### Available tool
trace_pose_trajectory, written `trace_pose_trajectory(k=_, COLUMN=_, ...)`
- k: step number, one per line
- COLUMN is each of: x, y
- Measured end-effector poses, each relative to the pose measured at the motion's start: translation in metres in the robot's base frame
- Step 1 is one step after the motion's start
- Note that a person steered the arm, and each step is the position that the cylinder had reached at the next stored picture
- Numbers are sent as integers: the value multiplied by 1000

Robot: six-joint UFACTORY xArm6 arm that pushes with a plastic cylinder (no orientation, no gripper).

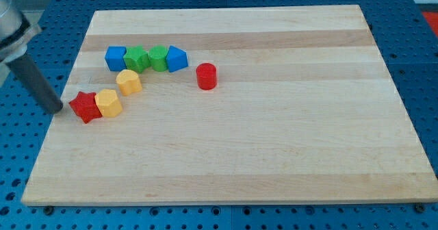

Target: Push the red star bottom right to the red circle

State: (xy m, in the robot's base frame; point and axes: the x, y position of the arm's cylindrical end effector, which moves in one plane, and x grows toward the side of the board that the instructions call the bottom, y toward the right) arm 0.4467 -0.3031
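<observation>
Tool: plain rod with nothing to spread or pinch; my tip (pixel 56 109) sits left of frame, just beside the red star (pixel 85 107).
Red star: left edge of the surface (pixel 274 161), touching a yellow block (pixel 109 103) on its right.
Red circle (pixel 207 76): centre-left, well apart from the star.
Obstacle: yellow block lies on the direct line.
Advice: push rightward from the star's left, steering beneath the yellow block, finishing lower right of the circle.

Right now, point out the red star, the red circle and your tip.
red star (pixel 85 107), camera view, middle of its top face.
red circle (pixel 206 75), camera view, centre of the cylinder.
my tip (pixel 57 109), camera view, rod's very end, just left of the star.
</observation>
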Motion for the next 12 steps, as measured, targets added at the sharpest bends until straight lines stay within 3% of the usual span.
trace_pose_trajectory(k=1, x=6, y=16)
trace_pose_trajectory(k=2, x=69, y=81)
trace_pose_trajectory(k=3, x=105, y=122)
trace_pose_trajectory(k=4, x=103, y=163)
trace_pose_trajectory(k=5, x=112, y=103)
trace_pose_trajectory(k=6, x=78, y=43)
trace_pose_trajectory(k=7, x=43, y=24)
trace_pose_trajectory(k=9, x=63, y=156)
trace_pose_trajectory(k=11, x=86, y=197)
trace_pose_trajectory(k=12, x=74, y=220)
